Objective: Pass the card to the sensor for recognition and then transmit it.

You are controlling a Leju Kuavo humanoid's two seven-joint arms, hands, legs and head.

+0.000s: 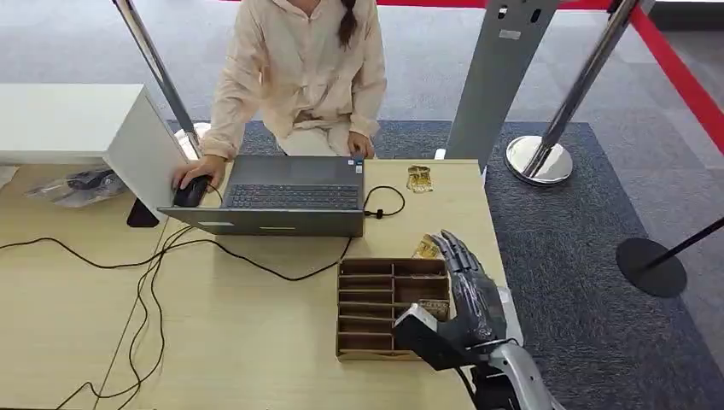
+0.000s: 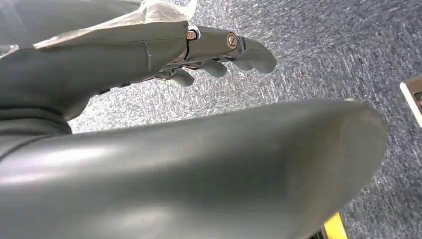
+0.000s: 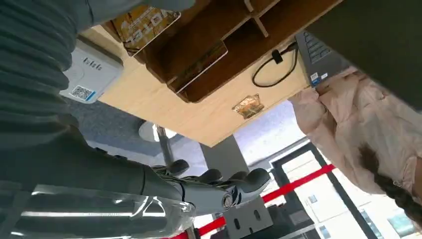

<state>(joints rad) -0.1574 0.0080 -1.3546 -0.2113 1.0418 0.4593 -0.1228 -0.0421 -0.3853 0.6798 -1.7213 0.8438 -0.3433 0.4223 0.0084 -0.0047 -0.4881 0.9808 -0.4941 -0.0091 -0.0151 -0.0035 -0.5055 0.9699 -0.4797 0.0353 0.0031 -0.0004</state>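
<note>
Grey right hand (image 1: 472, 295) hovered over brown slotted wooden card box (image 1: 367, 309), fingers spread, empty. Judged pre-grasp; next needs pinching gold-patterned card (image 1: 434, 308).

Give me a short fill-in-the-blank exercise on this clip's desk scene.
1. The robot's right hand hovers over the brown wooden slotted ____.
2. The seated person's hand rests on a black ____.
3. The open grey laptop sits on the light wooden ____.
4. The right hand's fingers are apart, holding ____.

Missing words: tray; mouse; table; nothing
</note>
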